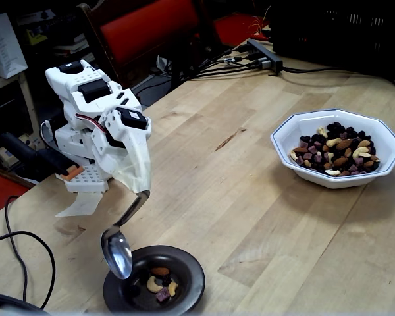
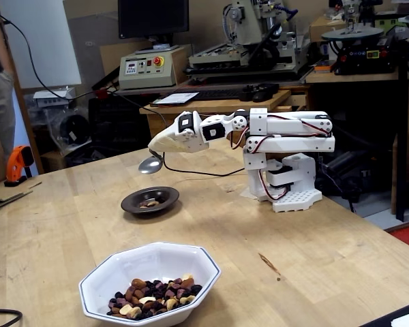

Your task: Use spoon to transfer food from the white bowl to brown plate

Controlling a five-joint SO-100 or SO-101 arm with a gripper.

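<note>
My white gripper (image 1: 137, 184) is shut on the thin handle of the silver spoon (image 1: 117, 253). The spoon's oval bowl hangs tilted downward just above the left rim of the brown plate (image 1: 192, 266) and looks empty. A few nuts and dark bits of food (image 1: 161, 283) lie in the plate. The white bowl (image 1: 336, 179) stands at the right with a heap of food (image 1: 336, 153) in it. In the other fixed view the gripper (image 2: 162, 143) holds the spoon (image 2: 150, 164) above the plate (image 2: 170, 197), and the white bowl (image 2: 157, 262) stands at the front.
The arm's white base (image 1: 85, 178) stands at the table's left edge. A black cable (image 1: 16, 253) loops at the front left. A power strip (image 1: 263, 56) with cables lies at the back. A red chair (image 1: 145, 26) stands behind the table.
</note>
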